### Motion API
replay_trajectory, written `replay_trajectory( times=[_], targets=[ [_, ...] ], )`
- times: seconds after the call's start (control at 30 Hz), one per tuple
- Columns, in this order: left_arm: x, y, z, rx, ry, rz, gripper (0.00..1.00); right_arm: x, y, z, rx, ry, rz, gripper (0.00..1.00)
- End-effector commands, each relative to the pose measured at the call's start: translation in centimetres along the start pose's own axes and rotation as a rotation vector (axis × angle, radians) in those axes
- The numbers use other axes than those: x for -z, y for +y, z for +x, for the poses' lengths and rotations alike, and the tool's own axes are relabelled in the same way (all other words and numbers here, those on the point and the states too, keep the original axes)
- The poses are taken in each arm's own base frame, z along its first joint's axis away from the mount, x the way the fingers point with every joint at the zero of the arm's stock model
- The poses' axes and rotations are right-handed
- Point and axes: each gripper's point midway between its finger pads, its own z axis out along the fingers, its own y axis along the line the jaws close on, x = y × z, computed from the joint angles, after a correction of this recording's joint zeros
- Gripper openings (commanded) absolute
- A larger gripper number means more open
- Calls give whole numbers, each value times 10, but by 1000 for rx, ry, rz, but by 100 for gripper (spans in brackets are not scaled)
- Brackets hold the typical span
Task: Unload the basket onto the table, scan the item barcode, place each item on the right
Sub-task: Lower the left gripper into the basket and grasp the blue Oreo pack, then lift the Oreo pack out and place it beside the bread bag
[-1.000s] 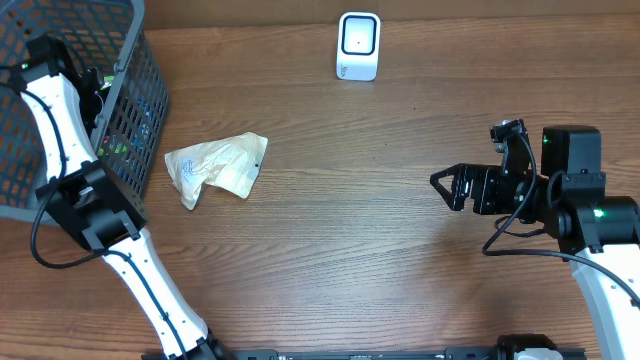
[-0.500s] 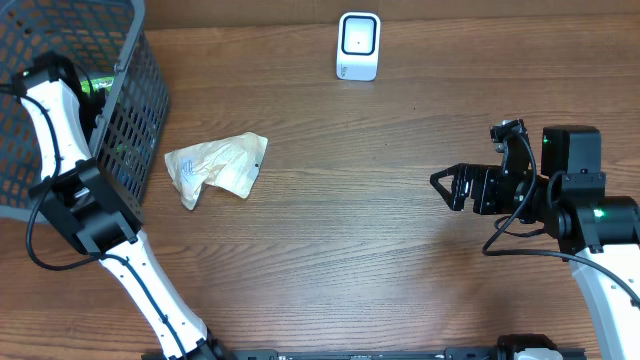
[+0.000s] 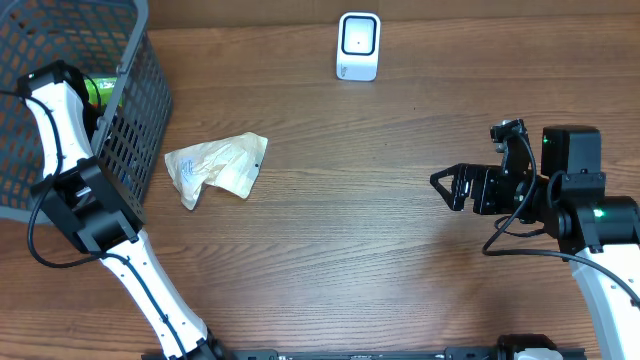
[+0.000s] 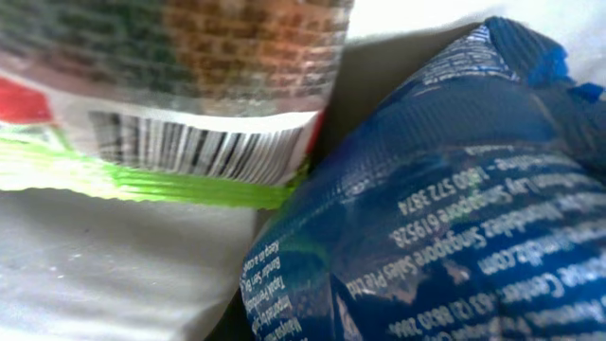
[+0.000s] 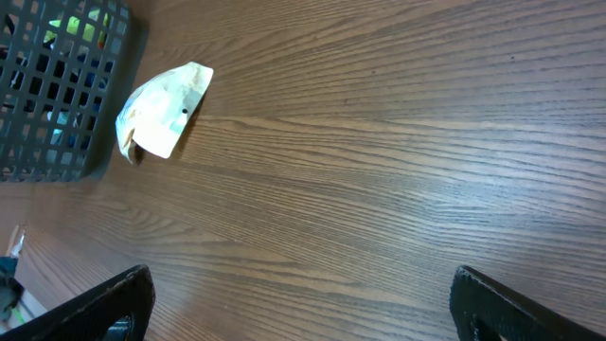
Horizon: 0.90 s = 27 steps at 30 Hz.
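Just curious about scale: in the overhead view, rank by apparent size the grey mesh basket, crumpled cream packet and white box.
Largest: dark grey plastic mesh basket.
Then the crumpled cream paper packet.
Smallest: the white rounded plastic box.

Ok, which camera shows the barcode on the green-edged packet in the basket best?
Left wrist: the barcode fills the upper left, close though slightly blurred, beside a blue packet. Overhead shows only a sliver of the green-edged packet behind the basket mesh; right wrist, green glimpses through the mesh, no barcode.

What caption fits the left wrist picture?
Close-up of a green-edged barcoded packet beside a crinkly blue plastic packet.
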Motion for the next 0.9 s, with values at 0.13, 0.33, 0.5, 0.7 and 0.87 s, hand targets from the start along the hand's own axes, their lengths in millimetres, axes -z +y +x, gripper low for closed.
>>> replay_trajectory(
  times=[0.13,0.33,0.5,0.7,0.87],
  targets=[
    [6,-28,-4,-12,17,108,4,5,9,-12,26,-37,-20,100],
    [124,-41,-19,-33,-295,114,4,6,12,-14,33,-45,-35,100],
    [230,-42,6,-33,-562,68,4,6,12,-14,33,-44,-35,100],
    [328,-38,67,-17,-806,8,4,6,12,-16,38,-52,-37,100],
    [379,-67,119,-94,-943,101,4,6,12,-16,39,-54,-37,100]
  ],
)
